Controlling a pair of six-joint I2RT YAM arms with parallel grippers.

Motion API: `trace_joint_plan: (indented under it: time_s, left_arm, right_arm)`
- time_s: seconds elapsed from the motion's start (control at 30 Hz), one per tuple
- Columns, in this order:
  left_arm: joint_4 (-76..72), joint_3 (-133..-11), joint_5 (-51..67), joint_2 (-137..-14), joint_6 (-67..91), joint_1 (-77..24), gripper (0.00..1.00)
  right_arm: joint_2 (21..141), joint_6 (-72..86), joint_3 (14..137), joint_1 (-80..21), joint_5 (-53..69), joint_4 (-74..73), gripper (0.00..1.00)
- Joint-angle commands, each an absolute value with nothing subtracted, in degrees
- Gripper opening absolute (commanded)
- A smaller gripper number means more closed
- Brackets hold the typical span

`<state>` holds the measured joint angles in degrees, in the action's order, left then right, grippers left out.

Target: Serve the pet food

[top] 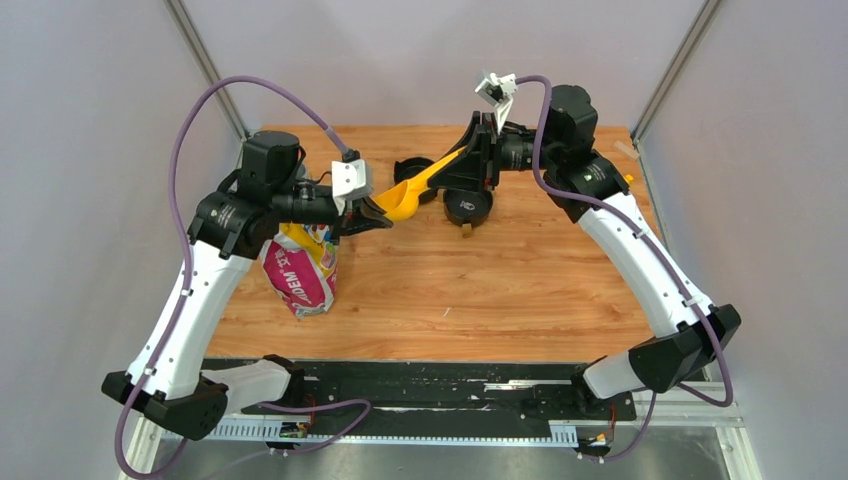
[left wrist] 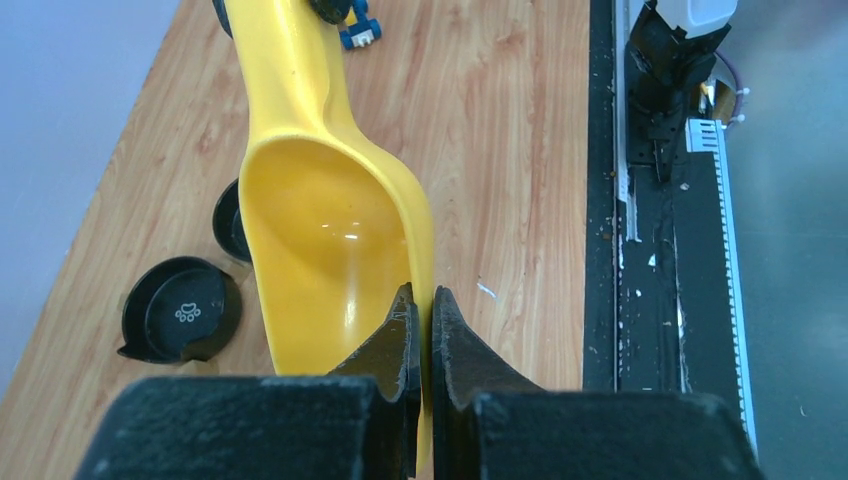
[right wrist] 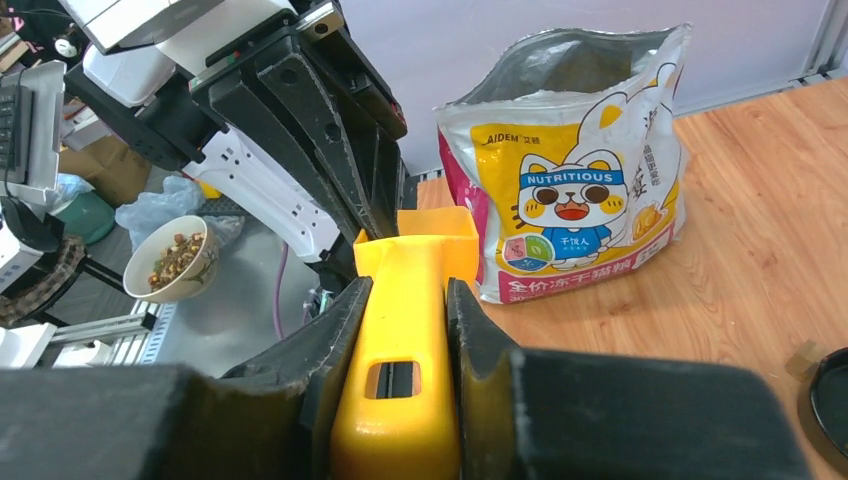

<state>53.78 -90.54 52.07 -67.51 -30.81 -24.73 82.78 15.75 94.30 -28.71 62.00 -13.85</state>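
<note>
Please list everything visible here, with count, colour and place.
yellow plastic scoop: 1, yellow, empty, held between both grippers
glossy cartoon-printed bag: 1, white-yellow-pink, open, table's left
round black dishes: 2, black, table's back middle
small blue-yellow item: 1, near table's right edge
pale bowl of brownish bits: 1, whitish, beyond the table
wooden table: 1, light brown, before the arms
left gripper: 1, black, shut on the scoop's rim
right gripper: 1, black, closed on the scoop's handle

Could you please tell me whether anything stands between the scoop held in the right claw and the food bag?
Yes: the left claw pinches the front rim of the scoop, and its arm hangs over the open bag. The bag's mouth itself is unblocked; no kibble shows inside.
</note>
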Motion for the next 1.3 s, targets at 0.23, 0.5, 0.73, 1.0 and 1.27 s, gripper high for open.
trace_joint_plan:
  time_s: [0.23, 0.5, 0.73, 1.0, 1.27]
  left_arm:
    - [48.60, -91.70, 48.71, -66.42, -25.98, -24.87, 0.59]
    - [39.86, -96.63, 18.10, -70.10, -2.70, -23.52, 0.97]
    - [32.10, -91.91, 29.23, -68.51, 12.73, -13.08, 1.00]
    - [39.01, -96.33, 25.65, -72.31, 18.21, -8.24, 1.00]
    - [38.88, -90.53, 3.92, -67.27, 15.64, -2.83, 1.00]
  right_arm:
    - [82.29, 13.04, 97.20, -29.05, 62.92, -12.18, 0.00]
    - [79.98, 7.20, 93.26, -24.04, 63.94, -11.87, 0.00]
    - [78.09, 0.27, 89.66, -22.20, 66.59, -10.67, 0.00]
    - [81.95, -2.35, 92.88, -21.94, 78.95, -8.75, 0.00]
    - [83.48, -3.45, 93.51, -21.66, 79.47, -6.34, 0.00]
